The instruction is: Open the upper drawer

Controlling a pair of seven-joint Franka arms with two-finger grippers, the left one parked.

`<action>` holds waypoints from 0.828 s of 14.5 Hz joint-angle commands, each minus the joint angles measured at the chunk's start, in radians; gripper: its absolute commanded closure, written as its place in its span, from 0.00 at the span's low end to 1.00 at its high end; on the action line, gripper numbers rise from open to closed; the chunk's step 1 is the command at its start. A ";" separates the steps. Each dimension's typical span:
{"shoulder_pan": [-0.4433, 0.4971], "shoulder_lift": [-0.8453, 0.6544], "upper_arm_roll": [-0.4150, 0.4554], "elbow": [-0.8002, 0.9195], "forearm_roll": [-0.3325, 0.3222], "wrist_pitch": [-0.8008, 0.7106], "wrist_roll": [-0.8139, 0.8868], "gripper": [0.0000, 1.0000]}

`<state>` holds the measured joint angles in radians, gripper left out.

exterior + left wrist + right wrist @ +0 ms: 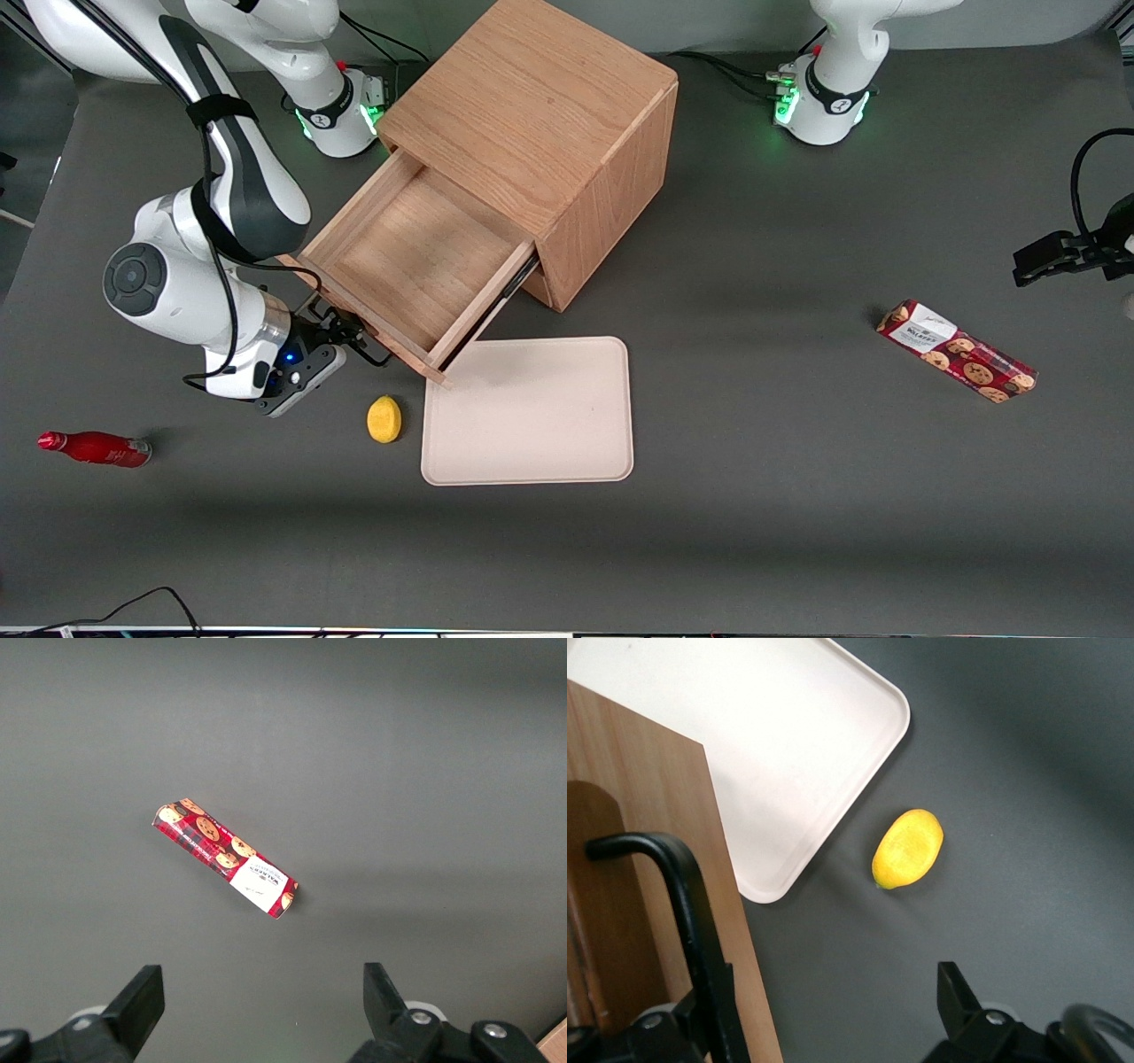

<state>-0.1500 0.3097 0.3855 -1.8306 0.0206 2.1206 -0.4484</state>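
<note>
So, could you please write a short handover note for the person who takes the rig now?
Gripper: at the upper drawer's black handle, fingers open, one on each side of the bar.
Upper drawer: pulled well out of the oak cabinet, inside empty.
Nearby: lemon and tray, both nearer the front camera than the drawer.
Done: the drawer is open.
Left: back the gripper away from the handle.

A small yellow lemon (pixel 384 419) lies on the desk (pixel 797 496) just beside a cream rectangular tray (pixel 528 411). A red bottle (pixel 96 448) lies toward the working arm's end, a red cookie packet (pixel 956 351) toward the parked arm's.
</note>
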 commanded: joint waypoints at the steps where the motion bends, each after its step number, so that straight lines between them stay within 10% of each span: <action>1: -0.008 0.051 -0.010 -0.001 -0.051 0.035 -0.024 0.00; 12: -0.013 0.011 0.000 0.112 -0.051 -0.164 -0.015 0.00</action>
<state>-0.1565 0.3172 0.3805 -1.7805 -0.0086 2.0322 -0.4515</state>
